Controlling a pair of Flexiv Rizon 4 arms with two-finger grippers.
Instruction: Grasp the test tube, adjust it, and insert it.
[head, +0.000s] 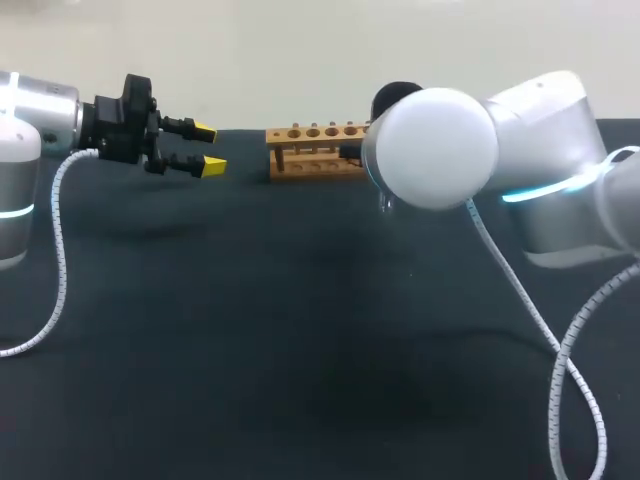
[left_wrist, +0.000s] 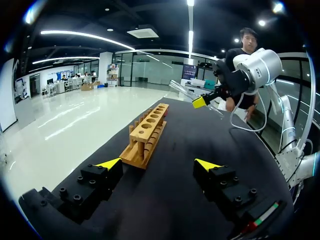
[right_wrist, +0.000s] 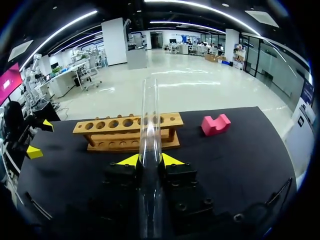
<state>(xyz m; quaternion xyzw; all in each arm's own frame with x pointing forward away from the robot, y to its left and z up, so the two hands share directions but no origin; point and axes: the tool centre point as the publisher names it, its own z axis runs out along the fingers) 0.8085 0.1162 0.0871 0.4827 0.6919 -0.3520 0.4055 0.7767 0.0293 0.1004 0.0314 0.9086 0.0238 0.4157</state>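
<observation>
Right gripper is closed on the test tube. The clear glass sits clamped between the two yellow tips and runs out along the fingers, past them. In the right wrist view the tube's far end lines up over the wooden rack, which stands on the black counter ahead of the gripper, its row of round holes facing up. A pink block lies on the counter just beside one end of the rack. From the left wrist view the right gripper hangs above the counter beyond the rack's far end, tube tilted, not touching the rack. Left gripper is spread wide and holds nothing. It hovers above the counter near the rack's left end and apart from it, fingers pointing toward it. In the head view the right arm's white joint covers its own gripper, so the grip cannot be checked there.
</observation>
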